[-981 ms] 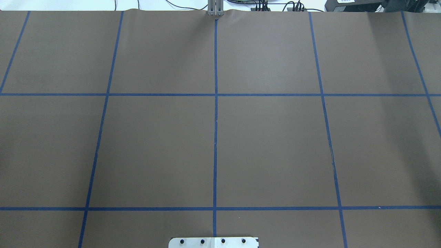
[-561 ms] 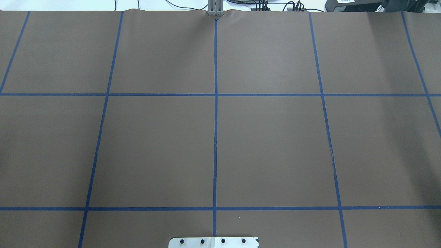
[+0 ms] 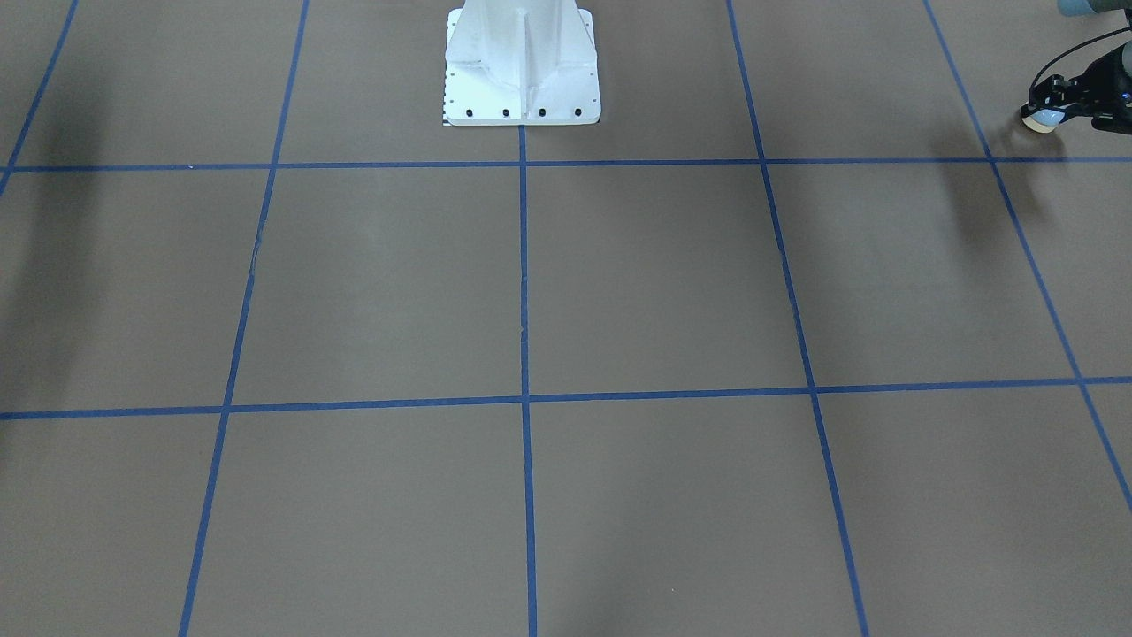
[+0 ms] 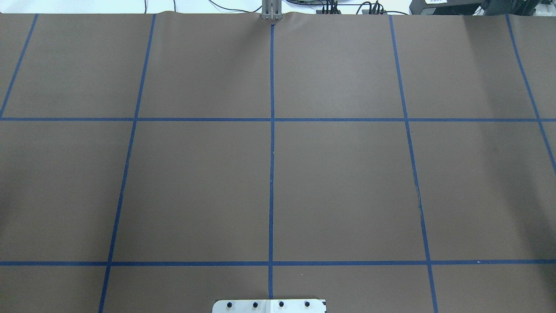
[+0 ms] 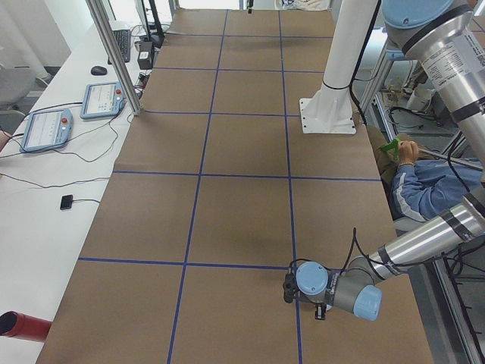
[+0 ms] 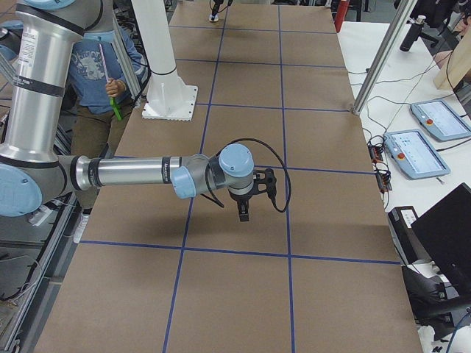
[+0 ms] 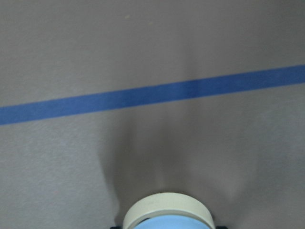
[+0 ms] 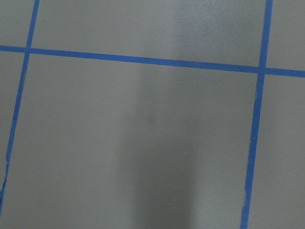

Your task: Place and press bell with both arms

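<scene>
The bell (image 3: 1041,120), light blue with a cream base ring, hangs in my left gripper (image 3: 1049,104) at the far right edge of the front-facing view, a little above the brown table. In the left wrist view the bell (image 7: 167,215) fills the bottom edge, base ring toward the table and a blue tape line beyond it. The left arm reaches low over the near table end in the exterior left view, gripper (image 5: 289,287) pointing down. My right gripper (image 6: 244,210) points down above the table in the exterior right view only; it is open. Neither arm shows in the overhead view.
The white pedestal base (image 3: 522,71) stands at the table's robot side (image 4: 269,305). Blue tape lines grid the brown table cover. A seated person (image 5: 428,186) is behind the robot. A side table with tablets (image 6: 425,151) and a metal post (image 5: 114,53) line the far side.
</scene>
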